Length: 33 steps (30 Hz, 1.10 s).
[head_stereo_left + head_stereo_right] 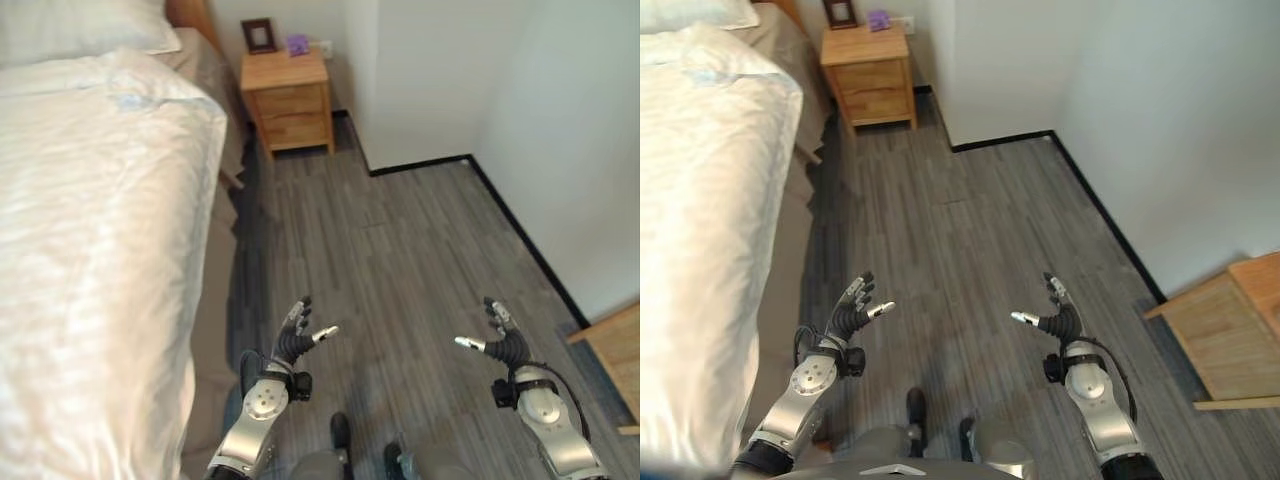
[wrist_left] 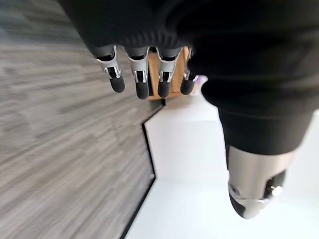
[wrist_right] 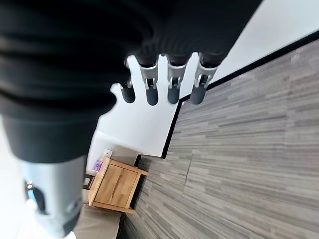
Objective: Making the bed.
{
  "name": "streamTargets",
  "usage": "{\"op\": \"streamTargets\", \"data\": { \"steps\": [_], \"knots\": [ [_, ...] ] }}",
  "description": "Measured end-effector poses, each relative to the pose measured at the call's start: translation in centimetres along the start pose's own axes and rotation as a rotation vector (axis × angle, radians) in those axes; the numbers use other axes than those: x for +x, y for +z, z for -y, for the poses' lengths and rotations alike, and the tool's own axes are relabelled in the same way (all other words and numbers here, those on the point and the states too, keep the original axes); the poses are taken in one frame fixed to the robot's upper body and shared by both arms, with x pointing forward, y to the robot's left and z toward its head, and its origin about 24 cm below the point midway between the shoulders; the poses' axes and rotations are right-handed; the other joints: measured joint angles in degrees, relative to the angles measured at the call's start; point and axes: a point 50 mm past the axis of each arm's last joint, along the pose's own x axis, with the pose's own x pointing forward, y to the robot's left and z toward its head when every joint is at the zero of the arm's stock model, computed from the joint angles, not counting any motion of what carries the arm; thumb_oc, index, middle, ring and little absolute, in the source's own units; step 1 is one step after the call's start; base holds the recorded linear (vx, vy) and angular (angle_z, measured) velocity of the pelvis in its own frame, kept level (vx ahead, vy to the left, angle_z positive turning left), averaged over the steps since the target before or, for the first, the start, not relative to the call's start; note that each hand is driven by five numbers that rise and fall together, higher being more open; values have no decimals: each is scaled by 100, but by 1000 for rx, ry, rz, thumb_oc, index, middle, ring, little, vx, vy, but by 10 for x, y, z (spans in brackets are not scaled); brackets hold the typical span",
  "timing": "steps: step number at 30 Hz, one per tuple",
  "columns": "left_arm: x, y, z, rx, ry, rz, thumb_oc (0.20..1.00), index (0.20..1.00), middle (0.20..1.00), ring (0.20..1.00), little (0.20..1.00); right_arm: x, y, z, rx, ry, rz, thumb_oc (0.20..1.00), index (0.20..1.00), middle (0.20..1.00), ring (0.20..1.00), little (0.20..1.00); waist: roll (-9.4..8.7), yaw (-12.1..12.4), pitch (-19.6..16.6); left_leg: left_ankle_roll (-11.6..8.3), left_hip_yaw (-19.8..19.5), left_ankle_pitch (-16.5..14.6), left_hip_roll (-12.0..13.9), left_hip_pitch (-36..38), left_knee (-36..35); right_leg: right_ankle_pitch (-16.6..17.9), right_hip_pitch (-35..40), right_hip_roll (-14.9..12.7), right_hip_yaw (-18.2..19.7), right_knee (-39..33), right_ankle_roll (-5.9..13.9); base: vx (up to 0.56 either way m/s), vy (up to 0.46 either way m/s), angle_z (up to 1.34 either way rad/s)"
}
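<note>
White cover: the duvet (image 1: 100,250) lies flat over the bed (image 1: 215,330), from the pillow (image 1: 85,30) down along the side. It looks mostly smooth, so I think the bed is nearly made.
Tan side: the lower part of the bed shows under the cover's edge.
Left hand: the left hand (image 1: 298,335) hangs over the grey floor (image 1: 400,260), near the bed but not touching it. Its fingers are loose and spread, holding nothing.
Right hand: the right hand (image 1: 503,340) is also over the floor, well apart from the bed, fingers loose, nothing in it.
Why: both hands seem free and ready to reach for the cover.
Wood: a small nightstand (image 1: 290,100) stands by the wall at the head of the bed.
</note>
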Motion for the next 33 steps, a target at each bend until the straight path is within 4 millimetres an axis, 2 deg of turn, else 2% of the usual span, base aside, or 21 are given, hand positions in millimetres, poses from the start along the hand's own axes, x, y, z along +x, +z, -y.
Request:
{"op": "streamTargets", "data": {
  "steps": [2, 4, 6, 8, 10, 13, 15, 16, 18, 19, 20, 21, 22, 23, 26, 27, 28, 29, 30, 31, 33],
  "knots": [
    [4, 6, -1, 2, 0, 23, 1000, 1000, 1000, 1000, 1000, 4, 7, 2, 6, -10, 28, 1000, 1000, 1000, 1000, 1000, 87, -11, 24, 48, -36, -68, 0, 58, -20, -49, 8, -75, -318, -190, -29, 410, -80, -11],
    [7, 10, -3, 7, 7, 36, 1000, 1000, 1000, 1000, 1000, 10, 14, 2, 6, -9, 56, 1000, 1000, 1000, 1000, 1000, 138, -10, 62, 5, -164, -191, 30, 76, -25, -220, 13, 10, -338, -412, -207, 407, -146, -9],
    [12, 17, -2, 6, 3, 59, 1000, 1000, 1000, 1000, 1000, 14, 19, 8, -10, -19, 78, 1000, 1000, 1000, 1000, 1000, 256, -50, 144, -26, -193, -216, 127, 87, -29, -237, -143, 55, -309, -1166, -273, 399, -179, 11],
    [16, 13, -4, -2, 22, 44, 1000, 1000, 1000, 1000, 1000, 17, 23, 9, -14, -20, 91, 1000, 1000, 1000, 1000, 1000, 242, -107, 181, -106, -242, -322, 138, 132, 12, 95, -414, -127, -293, -2012, -171, 266, -121, 15],
    [14, 1, -9, 0, 47, -11, 1000, 1000, 1000, 1000, 1000, 17, 24, 8, -8, -20, 95, 1000, 1000, 1000, 1000, 1000, 161, -255, 224, -156, -418, -465, 114, 369, -36, 820, -553, -365, -8, -3113, -32, 336, -197, 38],
    [-1, -16, -16, 2, 66, -70, 1000, 1000, 1000, 1000, 1000, 7, 12, 4, 1, -12, 50, 1000, 1000, 1000, 1000, 1000, -219, -315, 117, -352, -677, -718, -4, 750, -74, 1169, -514, -789, 309, -3357, -20, 327, -209, 54],
    [-16, -28, -16, -9, 74, -110, 1000, 1000, 1000, 1000, 1000, 3, 7, 5, -1, 1, 27, 1000, 1000, 1000, 1000, 1000, -183, -330, -7, -498, -779, -915, 202, 961, -71, 1529, -502, -630, 139, -3046, -69, 262, -182, 32],
    [-20, -32, -15, -15, 74, -123, 1000, 1000, 1000, 1000, 1000, 2, 5, 6, -2, 2, 22, 1000, 1000, 1000, 1000, 1000, -111, -326, -64, -507, -787, -970, 335, 1039, -49, 1565, -486, -504, 94, -2981, -78, 166, -166, 26],
    [-22, -32, -14, -19, 74, -124, 1000, 1000, 1000, 1000, 1000, 3, 7, 7, -5, 1, 28, 1000, 1000, 1000, 1000, 1000, -15, -312, -111, -723, -772, -1083, 606, 1005, 182, 1596, -414, -241, 62, -2969, -122, 110, -173, 16],
    [-19, -29, -15, -22, 78, -113, 1000, 1000, 1000, 1000, 1000, 9, 12, 7, 0, -1, 48, 1000, 1000, 1000, 1000, 1000, -94, -283, -84, -847, -674, -1009, 650, 778, 990, 1625, -174, -145, 15, -3073, -344, 69, -257, 8],
    [-17, -27, -14, -22, 76, -105, 1000, 1000, 1000, 1000, 1000, 10, 12, 7, -1, 1, 46, 1000, 1000, 1000, 1000, 1000, -214, -263, -77, -913, -649, -962, 619, 579, 1555, 1583, -45, -171, 3, -3126, -426, 115, -326, 1],
    [-15, -24, -14, -39, 77, -92, 1000, 1000, 1000, 1000, 1000, 11, 12, 8, -4, -2, 47, 1000, 1000, 1000, 1000, 1000, -349, -142, -64, -1104, -722, -741, 596, -84, 2898, 1572, 157, -225, -17, -3282, -542, 91, -208, -14],
    [-13, -22, -13, -61, 80, -86, 1000, 1000, 1000, 1000, 1000, 11, 13, 8, -6, -3, 51, 1000, 1000, 1000, 1000, 1000, -455, -97, -29, -1161, -778, -695, 562, -443, 3523, 1651, 312, -285, -37, -3374, -680, 145, -115, -14],
    [-13, -22, -13, -70, 85, -86, 1000, 1000, 1000, 1000, 1000, 11, 13, 7, -5, 1, 53, 1000, 1000, 1000, 1000, 1000, -499, -45, -15, -1164, -787, -697, 536, -633, 3640, 1649, 404, -291, -50, -3447, -835, 174, -39, -31],
    [-13, -21, -11, -105, 94, -86, 1000, 1000, 1000, 1000, 1000, 11, 16, -1, 0, 25, 60, 1000, 1000, 1000, 1000, 1000, -492, 30, -14, -1122, -401, -712, 409, -942, 3008, 1689, 518, -287, -182, -3617, -820, 257, 90, -45],
    [-14, -23, -4, -128, 88, -97, 1000, 1000, 1000, 1000, 1000, 12, 15, 1, -21, 33, 61, 1000, 1000, 1000, 1000, 1000, -115, -58, -13, -925, -352, -563, 570, -887, 1991, 1251, 494, -78, -209, -3454, -198, 115, 44, -28],
    [-12, -19, 3, -155, 79, -78, 1000, 1000, 1000, 1000, 1000, 12, 15, 7, -52, 31, 60, 1000, 1000, 1000, 1000, 1000, 179, -139, 6, -1005, -324, -496, 859, -911, 1565, 1365, 280, 133, -111, -2873, -1012, 59, 56, 6],
    [-9, -17, 8, -158, 64, -71, 1000, 1000, 1000, 1000, 1000, 9, 12, 10, -64, 29, 50, 1000, 1000, 1000, 1000, 1000, 329, -249, 63, -1026, -220, -446, 963, -877, 1396, 1313, 496, 128, -210, -2952, -1052, 34, 61, 13],
    [-9, -17, 8, -158, 64, -71, 1000, 1000, 1000, 1000, 1000, 9, 12, 10, -64, 29, 50, 1000, 1000, 1000, 1000, 1000, 329, -249, 63, -1026, -220, -446, 963, -877, 1396, 1313, 496, 128, -210, -2952, -1052, 57, 53, 64],
    [-3, -15, 13, -156, 47, -76, 1000, 1000, 1000, 1000, 1000, 0, -2, 6, -62, 41, -20, 1000, 1000, 1000, 1000, 1000, 298, -355, 10, -1003, -292, -471, 771, -772, 1131, 1084, 518, 37, -444, -2817, -1087, 88, 30, 49],
    [-4, -16, 8, -139, 52, -77, 1000, 1000, 1000, 1000, 1000, -11, -10, -5, -16, 55, -60, 1000, 1000, 1000, 1000, 1000, 26, -345, -161, -998, -20, -468, 440, -724, 1290, 1089, 527, -255, -596, -3001, -1077, 83, 10, 45]
  ]
}}
